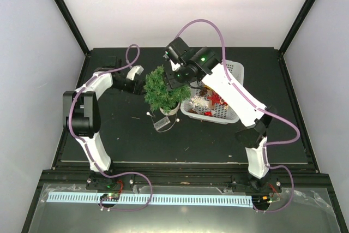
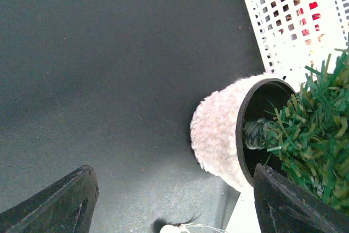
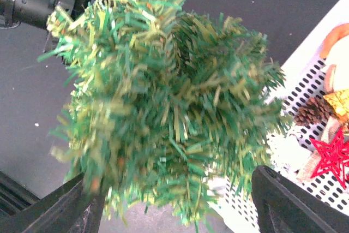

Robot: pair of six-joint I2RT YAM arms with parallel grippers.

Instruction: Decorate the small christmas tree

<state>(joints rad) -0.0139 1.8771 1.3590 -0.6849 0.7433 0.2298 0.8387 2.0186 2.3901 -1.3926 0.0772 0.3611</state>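
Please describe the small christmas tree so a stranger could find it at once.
On the black table, look just left of the white basket. The small christmas tree sits there, the only bushy green thing, on a fuzzy beige base.

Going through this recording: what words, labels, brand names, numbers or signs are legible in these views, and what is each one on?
No readable text in any of the three views.
On the small christmas tree: no tag or print visible.
On the white basket: no label visible.
On the clear packet beside the tree: any print is too small to read.
On the boards at the arm bases: any markings are too small to read.
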